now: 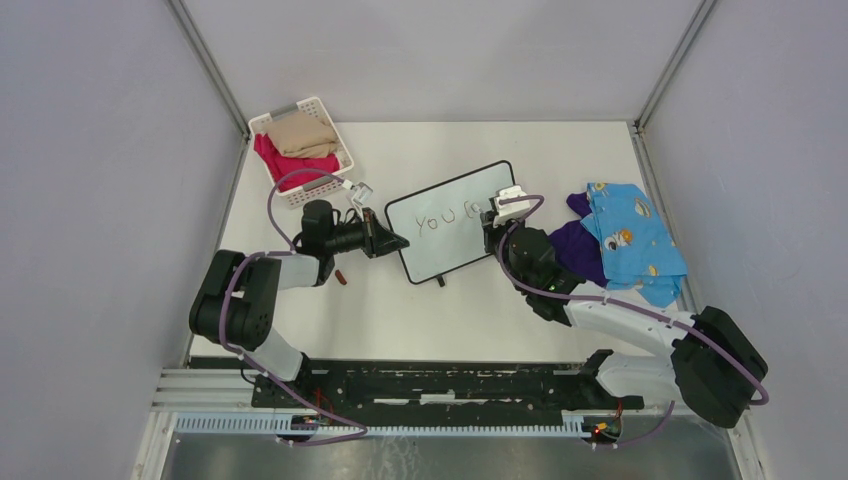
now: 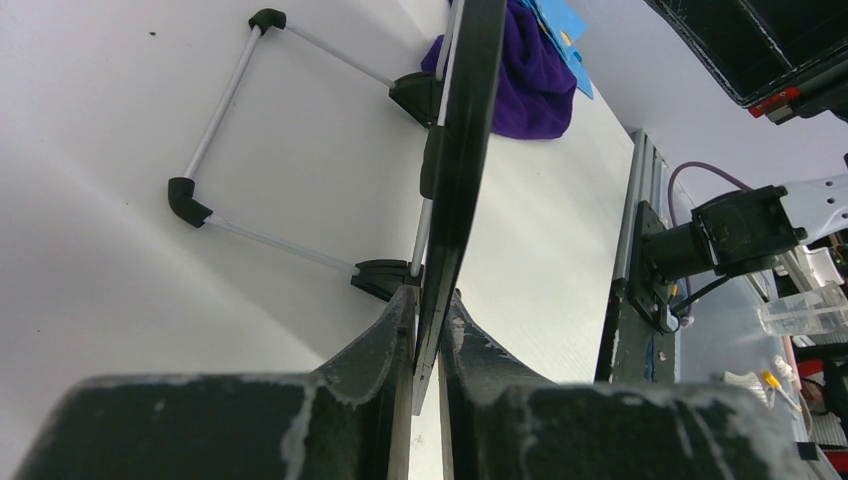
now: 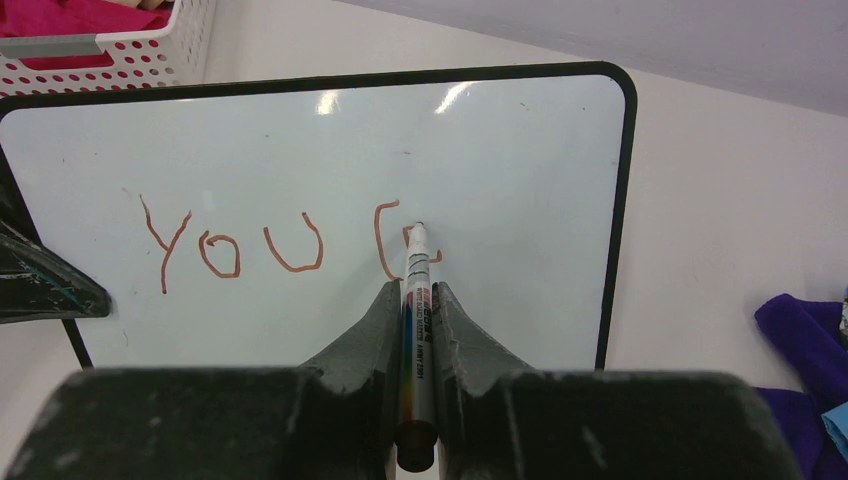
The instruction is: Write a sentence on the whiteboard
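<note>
standing propped up near the middle of the white table (image 1: 560, 150), the small white rectangular whiteboard with a thin black rounded frame (image 1: 455, 222) faces the near edge, its right end turned slightly toward the far edge. the left gripper (image 1: 398, 242) pinches the board's left edge, one finger on the front face and one on the back, both pressed against the frame. in the left wrist view a thin wire stand with black corner pieces (image 2: 215, 130) juts out behind the board. the right gripper (image 3: 412, 292) is clamped on a white marker with a rainbow-striped barrel (image 3: 416, 300), whose tip touches the board's face toward its right half. red-brown letters read "you", followed by a c-shaped stroke and a short mark at the tip. a white perforated plastic basket (image 1: 345, 152) sits by the far left corner, holding tan and pink cloth. a purple cloth (image 1: 565, 250) and a light blue printed cloth (image 1: 630, 240) lie by the right edge
</note>
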You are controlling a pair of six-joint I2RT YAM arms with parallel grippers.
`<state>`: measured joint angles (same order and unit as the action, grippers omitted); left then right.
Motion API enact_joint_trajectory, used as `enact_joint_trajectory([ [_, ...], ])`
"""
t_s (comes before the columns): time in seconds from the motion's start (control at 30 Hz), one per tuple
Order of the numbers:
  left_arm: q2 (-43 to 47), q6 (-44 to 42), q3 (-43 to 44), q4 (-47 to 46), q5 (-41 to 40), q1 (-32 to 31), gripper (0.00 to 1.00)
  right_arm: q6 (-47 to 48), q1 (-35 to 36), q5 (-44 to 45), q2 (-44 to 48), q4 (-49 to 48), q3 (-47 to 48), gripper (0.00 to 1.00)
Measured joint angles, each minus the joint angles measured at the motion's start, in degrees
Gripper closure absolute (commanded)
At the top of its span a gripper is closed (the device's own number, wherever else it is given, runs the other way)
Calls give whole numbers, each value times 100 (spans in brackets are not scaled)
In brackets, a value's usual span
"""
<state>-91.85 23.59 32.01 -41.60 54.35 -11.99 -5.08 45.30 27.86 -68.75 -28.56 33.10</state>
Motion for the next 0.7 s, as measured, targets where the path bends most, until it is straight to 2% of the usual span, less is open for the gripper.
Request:
enact_joint_trajectory([
  [0.7, 15, -52, 24, 87, -7, -9, 98, -7, -2, 0, 0, 33, 0, 100],
])
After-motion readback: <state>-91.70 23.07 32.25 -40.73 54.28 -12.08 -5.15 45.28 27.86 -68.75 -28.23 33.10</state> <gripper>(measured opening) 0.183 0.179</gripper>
